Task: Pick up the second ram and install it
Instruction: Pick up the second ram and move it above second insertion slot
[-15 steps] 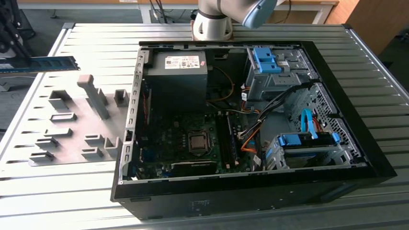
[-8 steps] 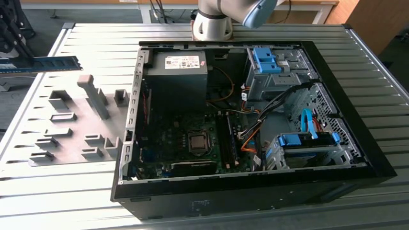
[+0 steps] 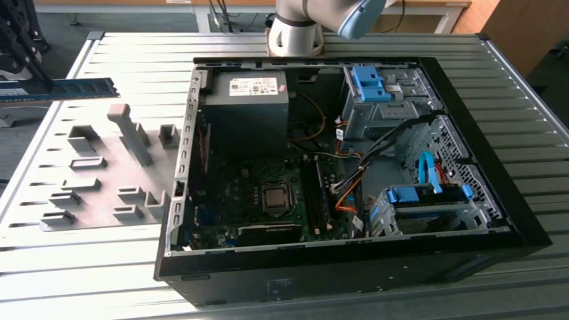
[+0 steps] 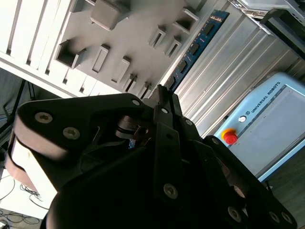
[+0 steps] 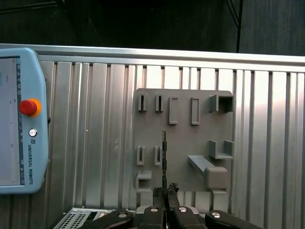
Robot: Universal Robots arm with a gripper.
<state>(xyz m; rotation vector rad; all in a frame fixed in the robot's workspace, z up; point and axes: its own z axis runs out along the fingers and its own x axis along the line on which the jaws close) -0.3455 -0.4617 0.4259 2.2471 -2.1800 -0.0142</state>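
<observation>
The bench (image 3: 498, 120) of ribbed aluminium slats carries everything I am working with. The open PC case (image 3: 356, 280) takes up most of it, and I place everything else from that case. The grey fixture plate (image 3: 98, 180), with its slotted blocks, lies flat on the bench just beside the case, on the exterior view's left. In the first wrist view a teach pendant (image 5: 14, 143) rests on the slats beyond the plate, off to the left.

The end effector (image 3: 37, 83) hangs well apart from the case, out past the far corner of the fixture plate on the exterior view's left. It is clenched on the second ram (image 3: 80, 88), pinching the stick near its middle. In the first wrist view the fingertips (image 5: 161, 193) are closed on the board, which I see edge-on there.

The second ram is off the plate and in the air. One end points out from the end effector toward the case, so its long axis runs across the exterior view. Inside the case, the black memory slots (image 3: 314, 193) run near to far. By my reading the stick lies roughly crosswise to them, and well to the side of them.
</observation>
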